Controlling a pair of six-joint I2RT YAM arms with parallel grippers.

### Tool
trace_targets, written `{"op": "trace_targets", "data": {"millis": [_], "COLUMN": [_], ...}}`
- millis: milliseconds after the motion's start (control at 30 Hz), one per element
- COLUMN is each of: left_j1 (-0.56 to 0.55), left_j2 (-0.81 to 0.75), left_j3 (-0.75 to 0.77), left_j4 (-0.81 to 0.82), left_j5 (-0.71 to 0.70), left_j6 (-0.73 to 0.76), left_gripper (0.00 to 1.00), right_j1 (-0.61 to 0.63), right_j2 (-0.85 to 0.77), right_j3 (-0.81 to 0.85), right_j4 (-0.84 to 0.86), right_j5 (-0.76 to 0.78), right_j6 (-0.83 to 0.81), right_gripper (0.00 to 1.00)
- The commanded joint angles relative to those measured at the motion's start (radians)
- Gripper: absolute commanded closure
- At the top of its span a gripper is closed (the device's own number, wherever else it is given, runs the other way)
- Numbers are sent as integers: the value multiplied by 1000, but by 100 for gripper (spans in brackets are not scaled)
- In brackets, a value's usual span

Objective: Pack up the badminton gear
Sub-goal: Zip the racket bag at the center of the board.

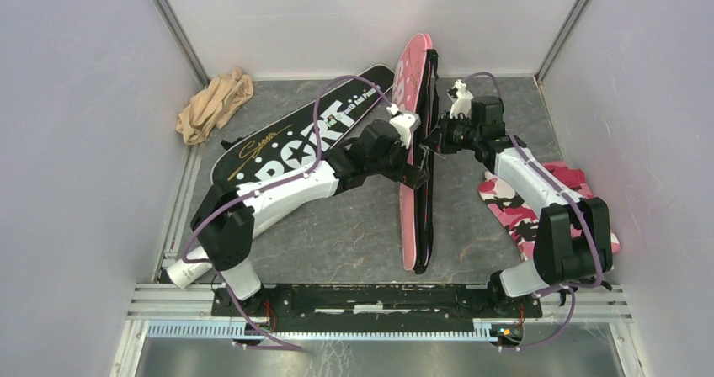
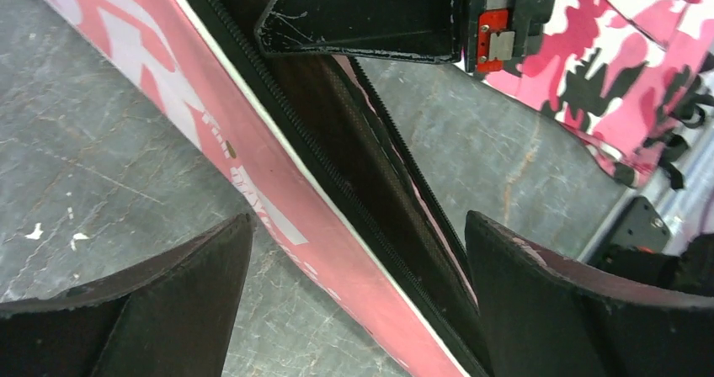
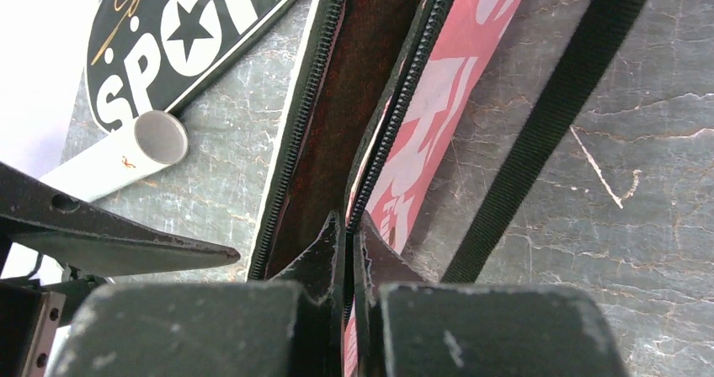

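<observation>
A pink racket bag stands on its edge in the middle of the table, its zipper open at the top. My right gripper is shut on one zippered lip of this pink bag. My left gripper is open and straddles the pink bag, its fingers apart from both sides. In the top view the left gripper and right gripper meet at the bag's upper edge. A black bag lettered SPORT lies flat to the left. A long white tube lies beside the left arm's base.
A beige cloth is bunched at the back left corner. A pink camouflage cloth lies under the right arm. A black strap runs across the grey table beside the pink bag. Walls close in three sides.
</observation>
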Motion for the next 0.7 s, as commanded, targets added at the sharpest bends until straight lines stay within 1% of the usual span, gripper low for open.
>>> {"op": "trace_targets", "data": {"millis": [0,167,467,667], "left_j1": [-32,-45,-53,-53], "left_j2": [15,84,130,83], "left_j3": [9,67,91,71], "left_j4": [23,-24,-32,-46], "left_j5": [-220,-333,-256,-288], "left_j6": [21,-5,-62,-45], "left_gripper": [0,0,0,0], "right_j1": [-3,-4,-4,-4], "right_j2": [2,19,42,56], "right_j3": [63,54,39,44], "right_j4": [81,99,115,94], "right_j5": [-3,-22,-30,-6], "right_j6": [48,82,101,68], "right_gripper": [100,100,100,100]}}
